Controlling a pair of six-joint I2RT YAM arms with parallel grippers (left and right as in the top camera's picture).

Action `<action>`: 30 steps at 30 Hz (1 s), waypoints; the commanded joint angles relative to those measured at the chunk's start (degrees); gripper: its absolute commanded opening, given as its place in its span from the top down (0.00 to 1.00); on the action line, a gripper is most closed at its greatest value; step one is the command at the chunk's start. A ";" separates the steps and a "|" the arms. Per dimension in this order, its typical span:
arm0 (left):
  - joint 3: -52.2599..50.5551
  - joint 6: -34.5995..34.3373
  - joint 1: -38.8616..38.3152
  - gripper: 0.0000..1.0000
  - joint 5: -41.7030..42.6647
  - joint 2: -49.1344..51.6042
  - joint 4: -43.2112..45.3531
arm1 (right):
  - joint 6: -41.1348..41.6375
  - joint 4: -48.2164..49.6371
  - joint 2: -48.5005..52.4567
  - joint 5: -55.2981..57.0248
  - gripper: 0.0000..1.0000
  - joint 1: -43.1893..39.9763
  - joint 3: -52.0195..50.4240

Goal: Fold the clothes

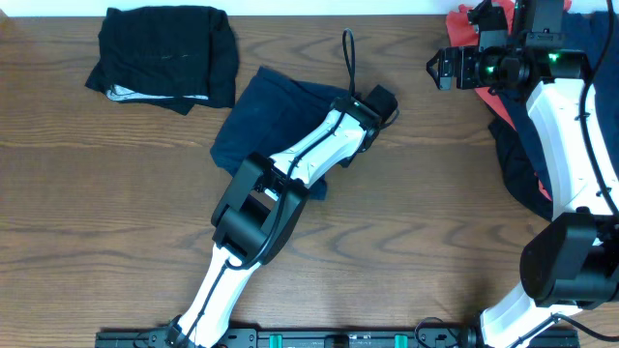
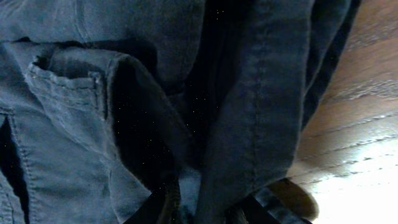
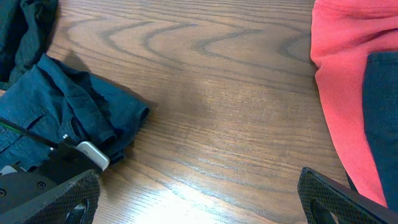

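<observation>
The navy blue garment (image 1: 276, 106) lies bunched in the middle of the table, and my left arm reaches across it. My left gripper (image 1: 380, 101) is at the garment's right edge. In the left wrist view navy cloth (image 2: 74, 124) fills the frame. A fold of it sits between the two dark fingers of my left gripper (image 2: 202, 208), which stand slightly apart. Whether they still pinch it does not show. My right gripper (image 3: 199, 205) hangs wide open over bare wood, right of the navy garment (image 3: 81, 112), with nothing between its fingers.
A folded black garment (image 1: 164, 53) lies at the back left. A coral red garment (image 1: 464, 24) and a dark navy one (image 1: 517, 155) are heaped along the right edge, under the right forearm. The coral cloth (image 3: 342, 74) is close to my right gripper's right finger.
</observation>
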 commanded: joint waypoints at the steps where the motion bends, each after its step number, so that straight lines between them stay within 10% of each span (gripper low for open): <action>1: 0.24 0.39 0.28 0.74 -2.27 -0.59 -0.37 | -0.72 0.31 0.15 -0.04 0.01 0.55 -0.04; 30: 0.20 2.93 -4.44 0.64 -10.91 -0.59 -0.61 | -0.72 0.48 0.15 -0.42 0.01 0.59 -0.04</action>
